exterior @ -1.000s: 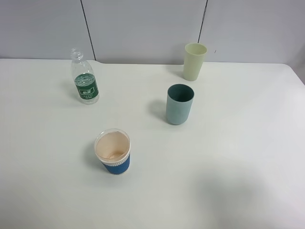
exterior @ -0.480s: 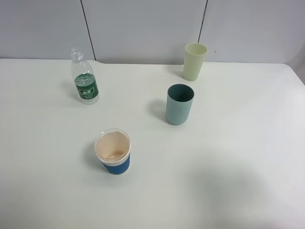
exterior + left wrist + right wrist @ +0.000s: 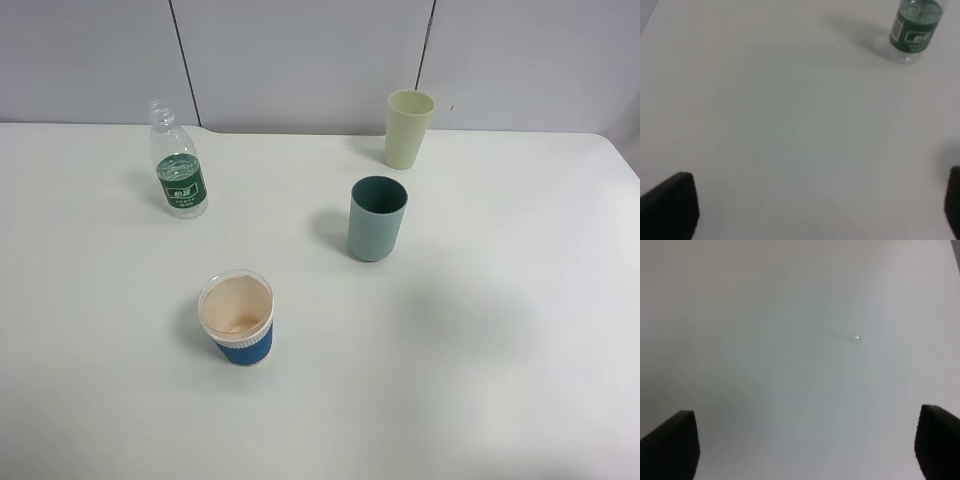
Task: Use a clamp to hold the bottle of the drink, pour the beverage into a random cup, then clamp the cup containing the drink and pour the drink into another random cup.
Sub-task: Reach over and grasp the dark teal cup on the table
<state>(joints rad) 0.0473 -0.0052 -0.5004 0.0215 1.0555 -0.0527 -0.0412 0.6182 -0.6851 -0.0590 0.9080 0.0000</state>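
Viewed from the high camera, with the teal cup (image 3: 377, 218) taken as the centre of the dial. The teal cup is standing upright on the white table (image 3: 520, 380), a little beyond mid-table. Its inside is showing dark, and I cannot tell whether any liquid is lying in it.

The bottle (image 3: 178, 175) is standing upright at about 9 o'clock from the teal cup and well apart from it, near the far edge of the table. Its dark green label is facing the camera. How much beverage it is carrying cannot be read from here.

The blue-sleeved paper cup (image 3: 237, 318) is sitting upright at about 8 o'clock, nearer the onlooker, with its tan inside showing. The pale yellow-green tumbler (image 3: 408, 128) is standing upright just past 12 o'clock, close to the back wall. None of the four vessels is touching another.

The left gripper (image 3: 812, 210) is hanging over bare table with its jaws spread wide and nothing between them. Its camera is catching the bottle (image 3: 914, 30) some way ahead, untouched.

The right gripper (image 3: 804, 445) is hanging over bare table as well, with its jaws parted and gripping nothing.
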